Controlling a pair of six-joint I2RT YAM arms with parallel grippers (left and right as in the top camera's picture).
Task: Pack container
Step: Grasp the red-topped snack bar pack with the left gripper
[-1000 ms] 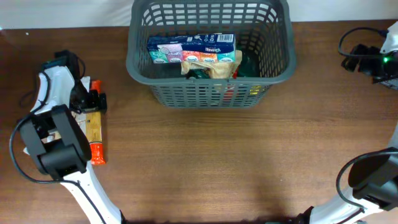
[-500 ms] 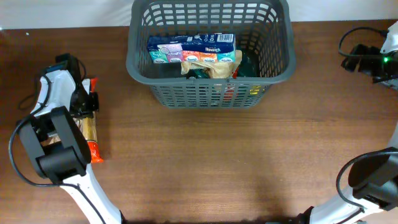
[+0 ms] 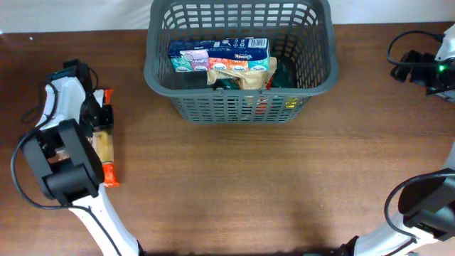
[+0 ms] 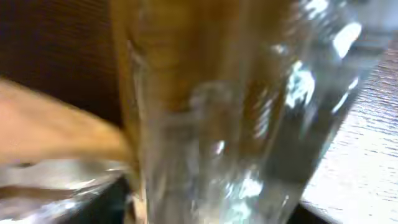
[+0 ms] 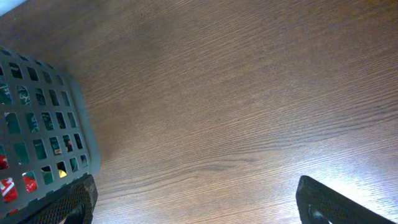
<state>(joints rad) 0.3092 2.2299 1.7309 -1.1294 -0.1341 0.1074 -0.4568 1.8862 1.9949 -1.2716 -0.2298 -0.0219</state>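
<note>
The container (image 3: 152, 68) is a dark grey lattice basket at the back centre, with several snack packets (image 3: 220, 57) inside. Its corner shows in the right wrist view (image 5: 81, 124). My left gripper (image 3: 99, 119) is down on the upper end of a clear snack packet (image 3: 105, 149) with tan contents and orange ends, lying on the table at the far left. That packet (image 4: 217, 112) fills the blurred left wrist view, with dark finger shapes at both sides. My right gripper (image 5: 196, 208) (image 3: 416, 67) is open and empty over bare table, far right of the container.
The wooden table (image 3: 249, 185) stretches in front of the container. Cables and the right arm's base (image 3: 441, 67) sit at the far right edge. The left arm's body (image 3: 60, 171) lies along the left edge.
My left gripper is less widely open than before, and the clear packet under it shifted slightly. The right arm and the container have not moved.
</note>
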